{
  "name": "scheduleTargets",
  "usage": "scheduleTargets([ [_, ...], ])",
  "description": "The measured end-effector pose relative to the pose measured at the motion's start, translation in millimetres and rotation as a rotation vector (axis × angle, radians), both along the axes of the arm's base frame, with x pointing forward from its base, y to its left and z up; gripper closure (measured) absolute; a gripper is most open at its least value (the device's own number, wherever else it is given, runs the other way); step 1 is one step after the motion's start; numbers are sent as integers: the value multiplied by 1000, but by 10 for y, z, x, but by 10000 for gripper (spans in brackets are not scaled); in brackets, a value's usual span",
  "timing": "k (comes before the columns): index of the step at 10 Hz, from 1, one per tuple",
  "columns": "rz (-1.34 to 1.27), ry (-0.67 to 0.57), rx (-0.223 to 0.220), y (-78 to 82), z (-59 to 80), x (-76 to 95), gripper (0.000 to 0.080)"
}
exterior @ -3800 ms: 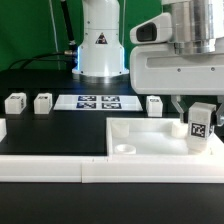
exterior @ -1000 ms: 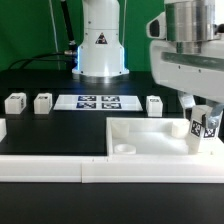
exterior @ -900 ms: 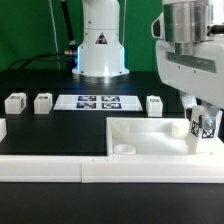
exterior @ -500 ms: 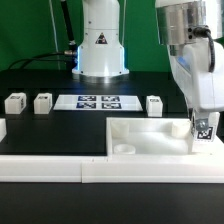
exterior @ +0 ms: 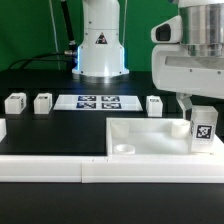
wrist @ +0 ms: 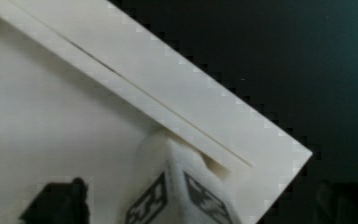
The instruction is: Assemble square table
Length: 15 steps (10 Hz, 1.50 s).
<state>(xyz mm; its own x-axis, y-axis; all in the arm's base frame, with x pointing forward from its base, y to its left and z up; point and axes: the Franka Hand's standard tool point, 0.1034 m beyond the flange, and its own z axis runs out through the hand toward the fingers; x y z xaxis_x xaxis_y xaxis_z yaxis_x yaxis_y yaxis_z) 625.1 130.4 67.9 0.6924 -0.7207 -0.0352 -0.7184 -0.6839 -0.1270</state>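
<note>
The hand [wrist: 201, 200] straddles the leg [exterior: 203, 128], jaws apart and gripping nothing; the leg stands in the slab's [exterior: 145, 140] 4 o'clock corner socket. Likely half-threaded, it could tilt or cross-thread if regripped off-centre

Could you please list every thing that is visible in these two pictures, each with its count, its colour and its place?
square table top: one, white, on the exterior view's right, behind the border wall.
loose legs: three, white with tags; two on the exterior view's left, one right of the marker board.
fourth leg: one, white, tagged, upright at the right end of the square table top.
marker board: one, white with black tags, flat in the middle.
border wall: one, white, along the front.
black table: one, under everything.
robot base: one, white, at the back.
gripper: one, open, fingers either side of the fourth leg.
</note>
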Motion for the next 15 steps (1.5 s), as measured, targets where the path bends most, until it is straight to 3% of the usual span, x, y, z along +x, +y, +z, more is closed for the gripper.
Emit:
scheduleTargets([
  [4, 743, -16, -71, -187, 29, 49, 150],
  [5, 751, -18, -72, -185, 21, 45, 150],
  [6, 733, -15, -71, -183, 16, 42, 150],
  [7, 732, -15, -71, -187, 15, 42, 270],
  [8, 685, -11, -68, -184, 15, 42, 270],
  [9, 591, -1, -64, -179, 15, 41, 453],
  [10, 523, 5, -61, -178, 14, 41, 510],
  [15, -114, 79, -35, -154, 19, 38, 510],
])
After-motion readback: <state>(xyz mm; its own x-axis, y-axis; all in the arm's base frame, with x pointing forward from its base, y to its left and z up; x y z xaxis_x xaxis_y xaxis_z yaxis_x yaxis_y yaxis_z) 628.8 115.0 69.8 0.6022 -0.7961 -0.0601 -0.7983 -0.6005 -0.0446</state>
